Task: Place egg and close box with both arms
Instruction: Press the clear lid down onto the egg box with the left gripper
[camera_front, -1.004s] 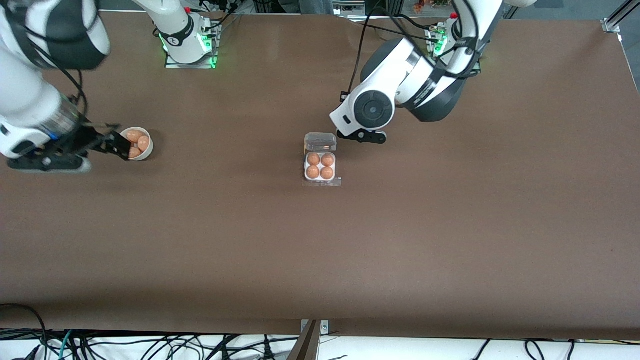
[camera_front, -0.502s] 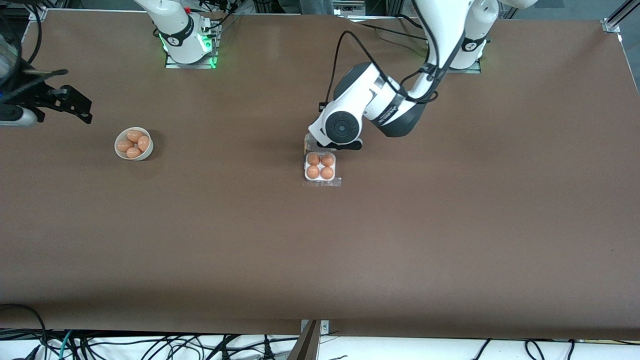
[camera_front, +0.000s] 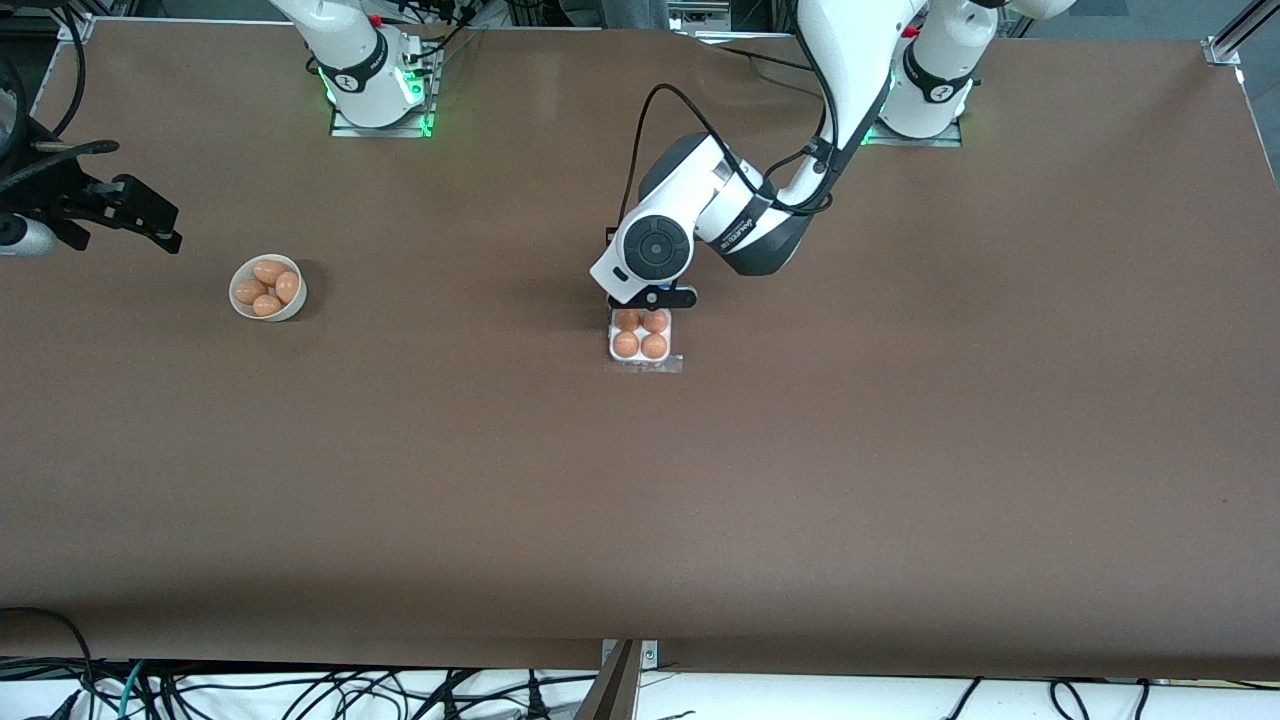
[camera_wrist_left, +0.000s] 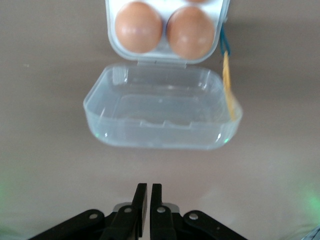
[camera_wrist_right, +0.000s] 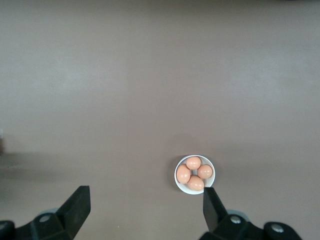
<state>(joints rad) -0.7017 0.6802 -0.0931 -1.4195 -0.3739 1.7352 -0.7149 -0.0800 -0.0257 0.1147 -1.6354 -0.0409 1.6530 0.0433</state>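
On the brown tabletop, near its middle, the box is sitting with four eggs filling its four cups. The egg in the cup nearest the front camera, toward the right arm's end, is resting like the others. The clear lid is lying open and flat at the 12 o'clock side of the tray, joined at the hinge. The left gripper is hanging just over this lid with its fingers pressed together, gripping nothing. At about 9 o'clock from the box, well apart, a white bowl is holding four more eggs. The right gripper is waiting high over the tabletop near the bowl, at the right arm's end, its fingers spread wide and empty.
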